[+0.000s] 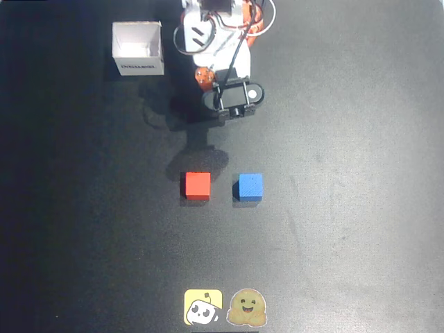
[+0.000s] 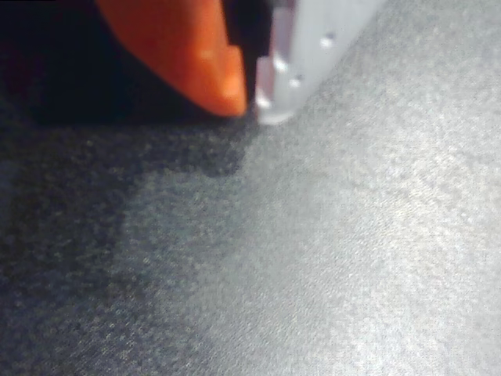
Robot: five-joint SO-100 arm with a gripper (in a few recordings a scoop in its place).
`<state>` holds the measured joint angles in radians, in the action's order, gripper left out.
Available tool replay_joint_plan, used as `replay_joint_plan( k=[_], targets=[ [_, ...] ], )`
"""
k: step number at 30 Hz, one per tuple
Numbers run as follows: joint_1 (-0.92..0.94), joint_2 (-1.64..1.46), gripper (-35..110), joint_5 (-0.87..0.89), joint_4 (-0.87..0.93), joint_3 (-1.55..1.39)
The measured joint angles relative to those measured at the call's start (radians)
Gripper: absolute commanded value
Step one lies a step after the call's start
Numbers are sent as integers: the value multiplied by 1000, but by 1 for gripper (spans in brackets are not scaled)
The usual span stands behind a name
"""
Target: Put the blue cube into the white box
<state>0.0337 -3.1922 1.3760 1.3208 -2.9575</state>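
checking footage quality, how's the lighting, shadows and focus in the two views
Overhead view: sharp enough, dark table, the arm's shadow spreading toward the red cube, the blue cube evenly lit, the white box bright inside. Wrist view: soft and grainy, gripper fingertips blurred, dark shadow at left, pale glare at right.

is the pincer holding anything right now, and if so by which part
Nothing is held. In the wrist view the pincer has its tips together over bare table. The blue cube sits untouched on the table.
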Motion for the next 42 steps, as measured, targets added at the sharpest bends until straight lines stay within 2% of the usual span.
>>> replay_joint_plan(
  k=[12,24,28,31,34,42],
  targets=[
    [-28,60,0,-9,23,103],
    [-144,1008,0,52,-20,755],
    [-196,1239,14,87,-29,917],
    [-215,1348,17,95,-48,980],
    [-221,1391,25,95,-75,999],
    [-253,1471,25,124,-175,1000]
  ],
)
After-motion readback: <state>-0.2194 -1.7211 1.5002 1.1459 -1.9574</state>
